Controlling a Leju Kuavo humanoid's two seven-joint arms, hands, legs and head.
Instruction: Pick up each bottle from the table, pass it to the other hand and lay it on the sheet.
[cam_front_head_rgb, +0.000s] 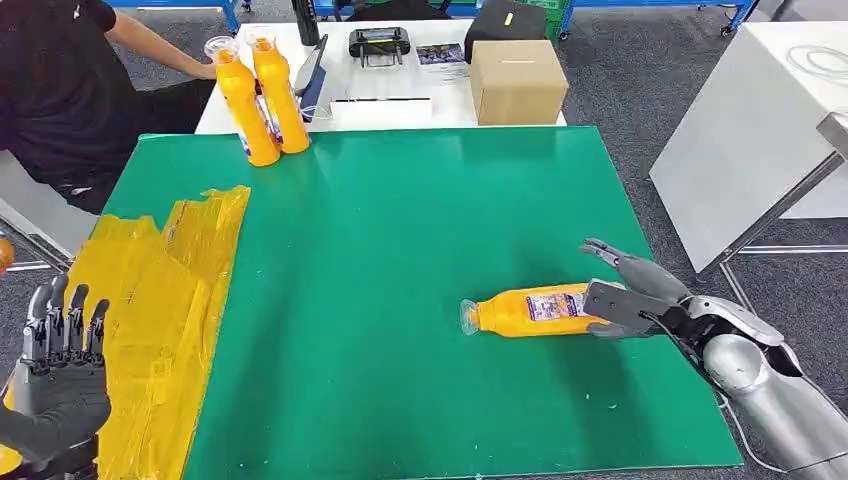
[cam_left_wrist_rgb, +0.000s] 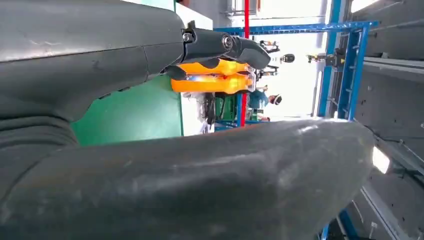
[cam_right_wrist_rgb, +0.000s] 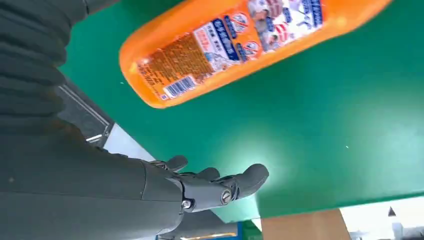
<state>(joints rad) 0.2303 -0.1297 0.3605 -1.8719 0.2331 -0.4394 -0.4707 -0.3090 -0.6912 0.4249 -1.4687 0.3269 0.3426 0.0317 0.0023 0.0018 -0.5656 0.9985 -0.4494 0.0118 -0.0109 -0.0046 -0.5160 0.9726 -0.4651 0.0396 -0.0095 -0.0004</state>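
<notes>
An orange bottle (cam_front_head_rgb: 530, 310) with a printed label lies on its side on the green mat (cam_front_head_rgb: 400, 220), cap end pointing left. My right hand (cam_front_head_rgb: 628, 290) is at its base end, fingers spread on either side; in the right wrist view the bottle (cam_right_wrist_rgb: 240, 45) lies apart from the stretched fingers (cam_right_wrist_rgb: 220, 182). My left hand (cam_front_head_rgb: 60, 370) stands with fingers up and apart, holding nothing, over the crumpled yellow sheet (cam_front_head_rgb: 170, 300). Two more orange bottles (cam_front_head_rgb: 262, 95) stand upright at the mat's far left corner, and the left wrist view shows them (cam_left_wrist_rgb: 215, 77) past my fingers (cam_left_wrist_rgb: 225, 45).
A person in black (cam_front_head_rgb: 60, 90) sits at the far left, one hand near the upright bottles. Behind the mat, a white table (cam_front_head_rgb: 400, 110) carries a cardboard box (cam_front_head_rgb: 517, 80) and a black controller (cam_front_head_rgb: 379, 43). Another white table (cam_front_head_rgb: 750, 130) stands to the right.
</notes>
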